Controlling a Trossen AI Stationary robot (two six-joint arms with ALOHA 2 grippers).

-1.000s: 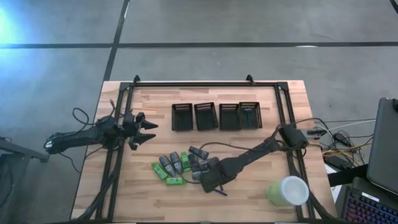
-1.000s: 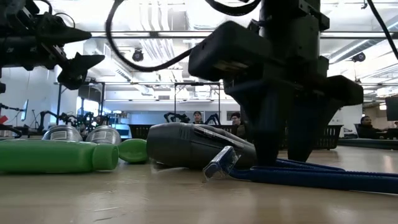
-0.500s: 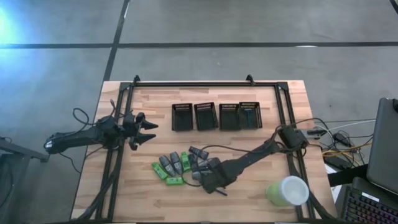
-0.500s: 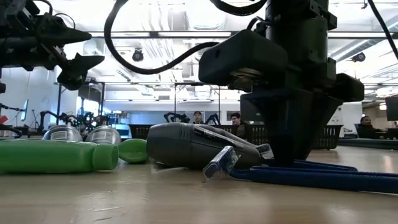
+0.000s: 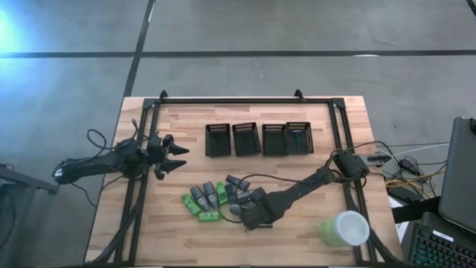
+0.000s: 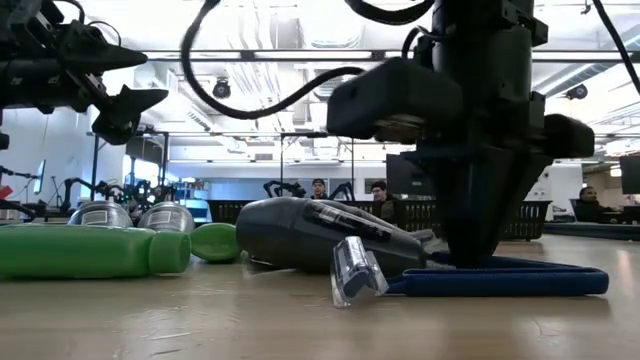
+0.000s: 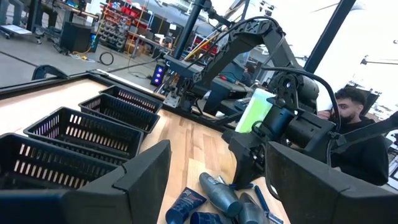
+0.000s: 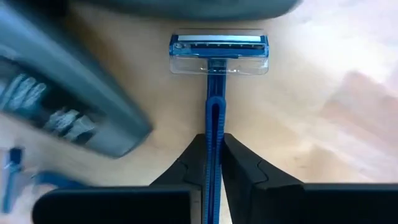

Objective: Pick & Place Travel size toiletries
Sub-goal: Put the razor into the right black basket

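The toiletries lie in a pile [image 5: 216, 197] at the table's middle: green packets [image 6: 90, 250], grey tapered tubes [image 6: 310, 232] and thin blue razors. My right gripper [image 8: 213, 163] stands over the pile's near right edge [image 5: 253, 219], pointing down, shut on one blue razor [image 6: 352, 270] with a clear-capped head [image 8: 219, 55]. My left gripper [image 7: 217, 186] is open and hovers above the table's left part [image 5: 175, 158], touching nothing. My right gripper pinches the blue razor's thin handle [image 8: 213, 124] between its two fingers [image 8: 239, 165], about midway along it. The fingers come from above, pointing down, across the handle. The razor is held just off the table, its head [image 6: 352, 270] and its handle [image 6: 520, 280] clear of the wood.
A row of black mesh bins [image 5: 258, 138] stands at the table's far middle. A pale green cup [image 5: 343, 228] lies near the right near corner. Black frame rails run along both sides. A grey tube [image 8: 68, 106] lies close beside the razor. People sit beyond the table [image 7: 354, 124].
My right gripper, which stood open astride the razor's handle, has shut on it. The razor has turned about: its handle has swung into line between the fingers and its head has shifted. The left arm has kept still.
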